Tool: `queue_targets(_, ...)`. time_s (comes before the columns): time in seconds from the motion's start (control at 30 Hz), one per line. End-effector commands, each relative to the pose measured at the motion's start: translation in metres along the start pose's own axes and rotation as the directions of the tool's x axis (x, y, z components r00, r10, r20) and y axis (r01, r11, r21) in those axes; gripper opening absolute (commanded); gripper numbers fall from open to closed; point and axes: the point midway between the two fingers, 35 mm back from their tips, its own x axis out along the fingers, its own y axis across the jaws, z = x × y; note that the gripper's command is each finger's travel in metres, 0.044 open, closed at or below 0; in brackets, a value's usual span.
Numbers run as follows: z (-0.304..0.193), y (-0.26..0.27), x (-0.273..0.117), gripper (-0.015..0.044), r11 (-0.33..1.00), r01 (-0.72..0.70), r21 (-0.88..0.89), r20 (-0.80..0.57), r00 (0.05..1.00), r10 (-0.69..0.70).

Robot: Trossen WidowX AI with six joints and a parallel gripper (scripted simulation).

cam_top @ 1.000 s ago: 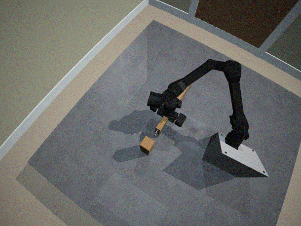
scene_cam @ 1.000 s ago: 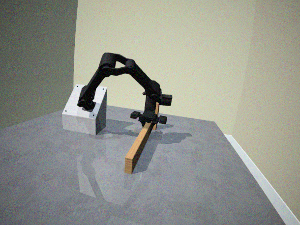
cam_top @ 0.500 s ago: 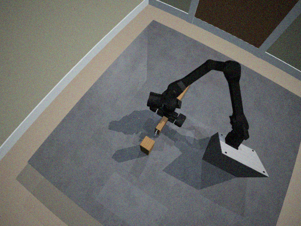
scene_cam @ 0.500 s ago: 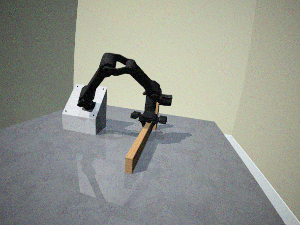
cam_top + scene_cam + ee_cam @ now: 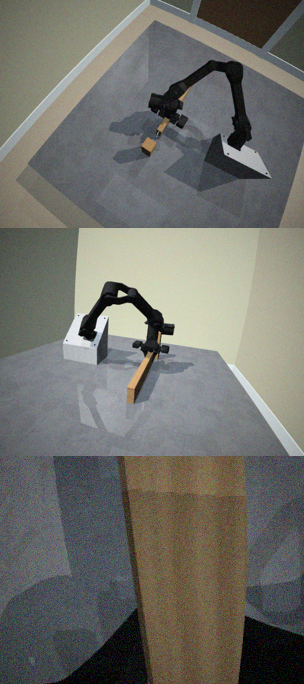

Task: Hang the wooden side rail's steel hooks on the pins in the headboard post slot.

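Note:
The wooden side rail [image 5: 163, 125] [image 5: 143, 371] [image 5: 190, 581] runs lengthwise through my gripper [image 5: 170, 118] [image 5: 151, 350], which is shut on it near the hook end. The rail's far end appears to rest on the table in the exterior view. The steel hooks [image 5: 157, 134] stick out of the rail's other end, facing the headboard post [image 5: 149, 143] [image 5: 159, 337]. A gap shows between hooks and post in the top view. The post stands upright; its slot and pins cannot be made out. In the wrist view the rail lies between the dark fingers.
The arm's wedge-shaped base [image 5: 245, 155] [image 5: 79, 350] stands on the grey table top [image 5: 124, 184] [image 5: 199, 414], to the right in the top view and the left in the exterior view. The arm arches from it over to the rail. Shadows lie around the post and gripper.

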Motion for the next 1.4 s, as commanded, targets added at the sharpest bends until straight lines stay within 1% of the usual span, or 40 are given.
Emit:
queue_targets(0.0,-0.0037,0.0029,-0.0043,0.0000,1.000,-0.014,-0.001,-0.005,1.000,0.014)
queue_targets(1.37,-0.0082,0.0028,-0.0043,0.0000,1.000,-0.014,-0.001,-0.005,1.000,0.014)
